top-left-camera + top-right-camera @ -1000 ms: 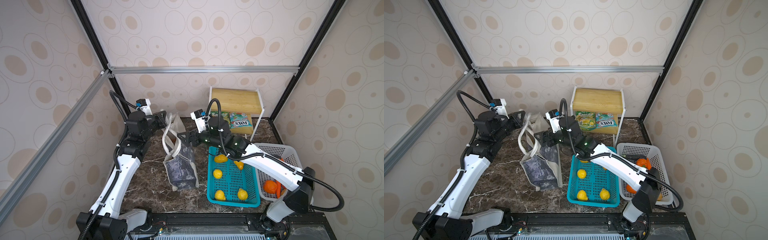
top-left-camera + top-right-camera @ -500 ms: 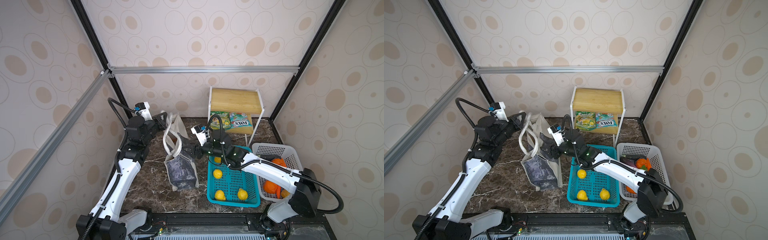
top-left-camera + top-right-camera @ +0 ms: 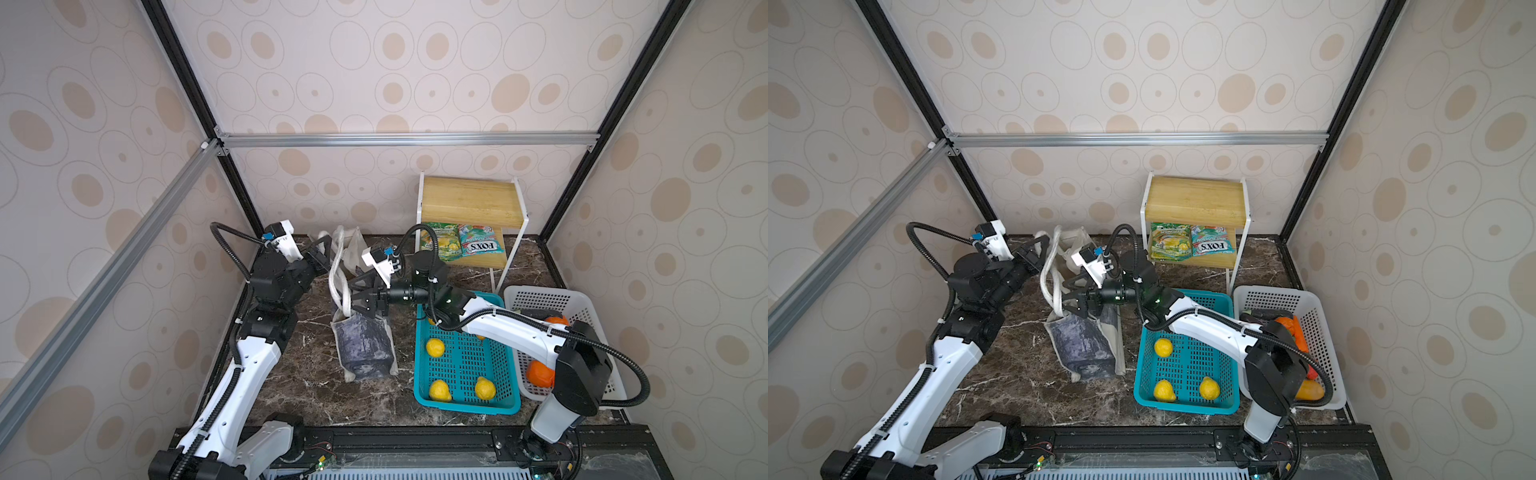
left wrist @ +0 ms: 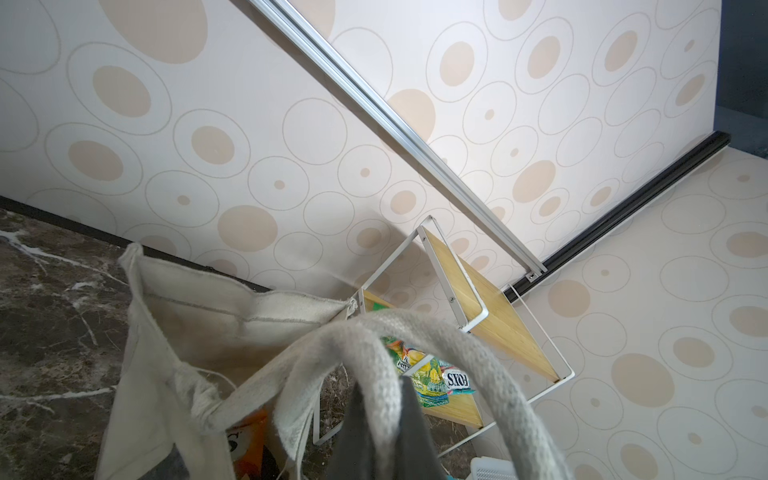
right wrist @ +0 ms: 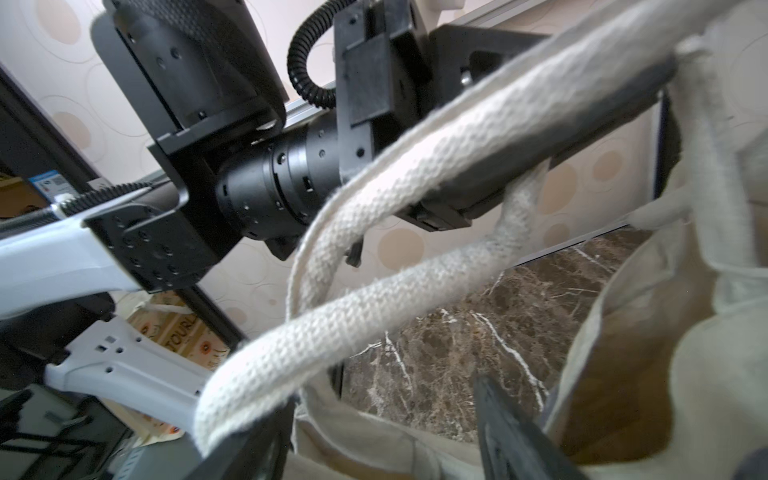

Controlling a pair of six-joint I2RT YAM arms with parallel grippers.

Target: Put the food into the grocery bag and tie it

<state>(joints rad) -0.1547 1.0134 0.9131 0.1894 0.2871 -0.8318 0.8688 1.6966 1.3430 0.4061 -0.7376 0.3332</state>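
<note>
The left gripper [image 3: 324,250] is clamped on a rope handle [image 3: 333,278] of the grocery bag [image 3: 365,349], which sags just below it. The right gripper [image 3: 353,297], jaws part open, sits against the handle loops over the bag's mouth. To its right are the candy packets [image 3: 461,247], a teal basket [image 3: 419,361] and a white basket [image 3: 544,291].

The left arm [image 3: 249,365] and right arm [image 3: 511,332] pair white link shells with black joint housings; each carries a ribbed black cable [image 3: 227,232] and a blue-tagged white wrist camera [image 3: 376,262].

"fox's" on teal candy packet [image 3: 481,245]
</note>
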